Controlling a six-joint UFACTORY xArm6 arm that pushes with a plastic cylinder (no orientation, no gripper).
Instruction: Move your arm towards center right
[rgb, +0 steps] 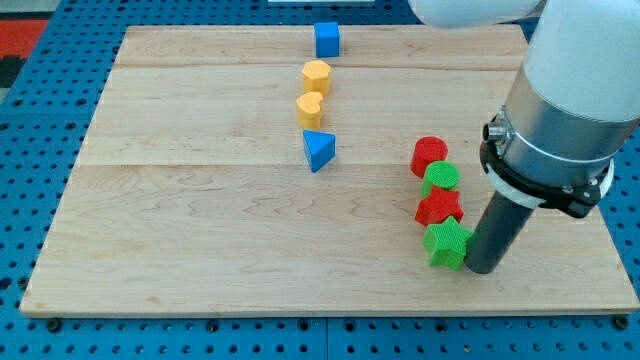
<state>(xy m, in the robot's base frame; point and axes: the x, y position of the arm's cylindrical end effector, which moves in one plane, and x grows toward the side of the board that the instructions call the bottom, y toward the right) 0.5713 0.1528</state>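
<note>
This looks like a robotics lab or test bench — not a home or a shop. A pale wooden board (200, 220) of glued planks lies on a blue perforated base (40, 90) with regular rows of holes, the sort used for bolting down rigs. A thick grey-and-white robot arm (565, 100) hangs over the board's right side — and small plastic blocks in plain colours sit on the wood like test pieces.

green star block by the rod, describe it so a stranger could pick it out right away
On the wooden board, find the column of four red and green blocks at the view's right. The green star block is its bottom one, below the red star block, with my tip right beside it. The green round block sits higher.
</note>
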